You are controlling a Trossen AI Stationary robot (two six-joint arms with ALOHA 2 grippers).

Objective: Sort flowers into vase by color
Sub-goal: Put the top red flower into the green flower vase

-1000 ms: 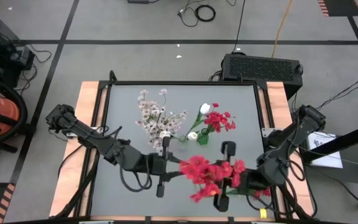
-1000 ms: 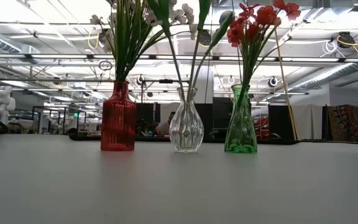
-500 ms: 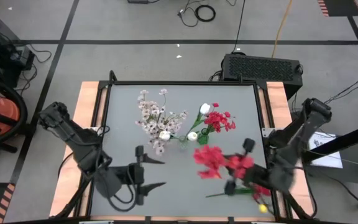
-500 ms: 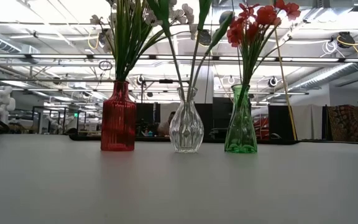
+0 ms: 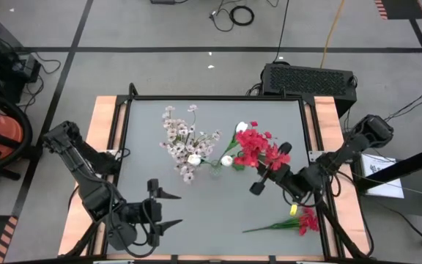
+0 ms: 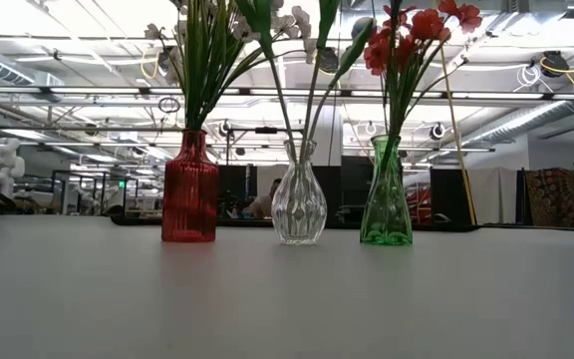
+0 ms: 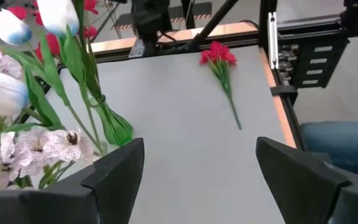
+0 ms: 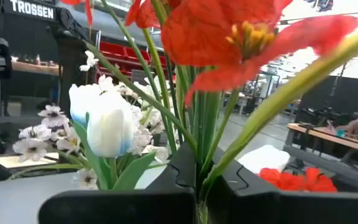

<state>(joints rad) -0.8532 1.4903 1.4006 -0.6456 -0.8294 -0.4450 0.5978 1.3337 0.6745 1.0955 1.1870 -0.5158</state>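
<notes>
Three vases stand in a row at mid-table. The red vase (image 6: pixel 189 189) holds pinkish-white flowers (image 5: pixel 183 139). The clear vase (image 6: pixel 299 199) holds white buds (image 8: pixel 104 121). The green vase (image 6: pixel 386 194) holds red flowers. My right gripper (image 5: pixel 267 170) is shut on a red flower sprig (image 5: pixel 264 152) just right of the green vase (image 5: pixel 239 163). Another red sprig (image 5: pixel 291 221) lies flat on the table at the near right. My left gripper (image 5: pixel 168 209) stands open near the front left, with nothing between its fingers. My right gripper pinches the green stems (image 8: pixel 199 163) of the red sprig between its two fingers, well below the blooms (image 8: pixel 229 31). The fingers come from the table's right side. The sprig is lifted clear of the table, its blooms against those in the green vase.
The red sprig (image 7: pixel 219 62) on the table lies close to the right edge, stem toward the left. Bare grey tabletop (image 5: pixel 218 205) spreads between the vases and the front edge. Wooden side rails (image 5: pixel 102 125) border the table.
My left gripper has opened, let go of the red bunch and drawn back toward the near left corner. My right gripper has carried a red sprig down and toward the far edge to the green vase. One red sprig was left lying at the near right.
</notes>
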